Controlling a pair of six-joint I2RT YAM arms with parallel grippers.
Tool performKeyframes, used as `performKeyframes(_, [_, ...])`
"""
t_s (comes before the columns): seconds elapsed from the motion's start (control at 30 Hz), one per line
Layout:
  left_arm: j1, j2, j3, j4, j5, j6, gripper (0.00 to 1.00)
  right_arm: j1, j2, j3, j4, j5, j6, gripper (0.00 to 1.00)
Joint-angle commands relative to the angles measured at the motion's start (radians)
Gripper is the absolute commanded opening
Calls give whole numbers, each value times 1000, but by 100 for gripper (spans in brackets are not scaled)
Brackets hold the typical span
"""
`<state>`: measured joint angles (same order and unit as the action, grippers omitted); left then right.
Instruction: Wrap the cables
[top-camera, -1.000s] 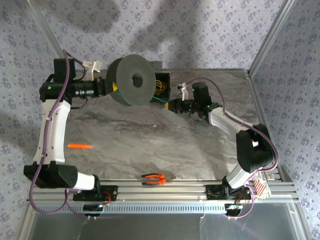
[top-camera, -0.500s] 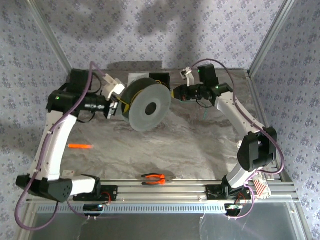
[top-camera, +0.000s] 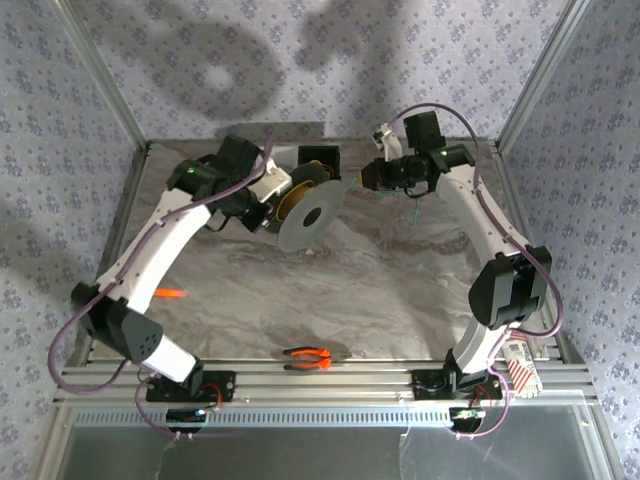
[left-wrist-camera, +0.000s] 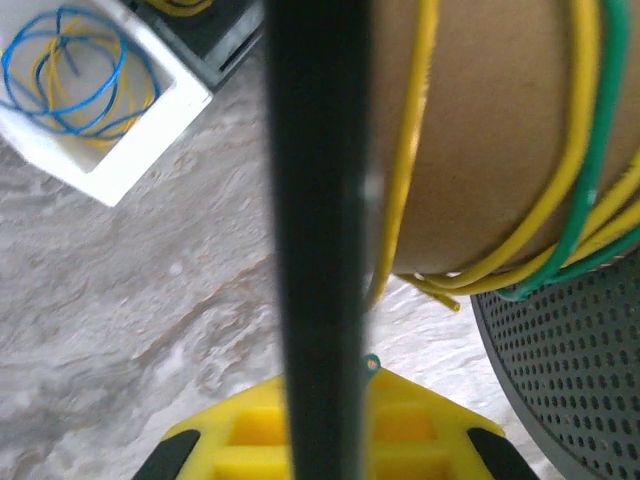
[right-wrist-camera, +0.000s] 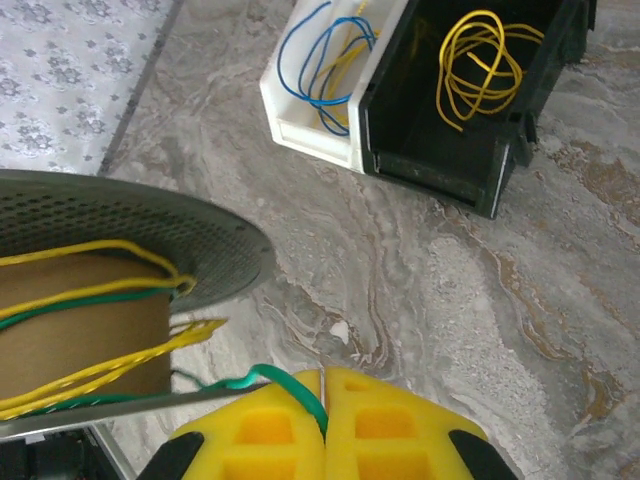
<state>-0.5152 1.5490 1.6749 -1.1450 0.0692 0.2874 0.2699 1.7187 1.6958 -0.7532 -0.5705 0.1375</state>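
Top camera: the left tool is clamped on a dark grey round plastic spool and holds it above the grey marbled bench. The right tool sits just beside the spool's rim.

Left wrist: the left tool has its yellow pads closed on the spool's dark flange. Just ahead, a thin yellow cable and a thin green cable wrap the brown cardboard core. Further ahead and left, a white open bin holds loose blue and yellow cable coils.

Right wrist: the right tool has its pads pressed together, pinching the thin green cable, which runs left to the core. Well ahead, a black open bin holds a yellow cable coil.
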Motion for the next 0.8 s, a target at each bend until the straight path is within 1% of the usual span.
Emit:
performKeyframes(0.0, [-12,89,-3,-213,-320,-4,0,-49,-14,45,65,72,4,0])
performKeyframes(0.2, [-67,220,47,-222,-441,-9,0,-39,-20,44,87,59,17,0])
performKeyframes(0.37, [-75,266,68,-211,-466,-32,0,-28,-26,31,93,61,19,0])
performKeyframes(0.47, [-75,266,68,-196,-506,-45,0,-35,-43,-33,118,64,26,0])
performKeyframes(0.53, [-72,269,68,-190,-544,-52,0,-44,-65,-110,147,65,45,0])
performKeyframes(0.6, [-74,277,70,-183,-582,-61,0,-50,-87,-189,215,73,62,0])
performKeyframes(0.77, [-74,306,94,-174,-625,-93,0,-54,-108,-336,289,102,88,0])
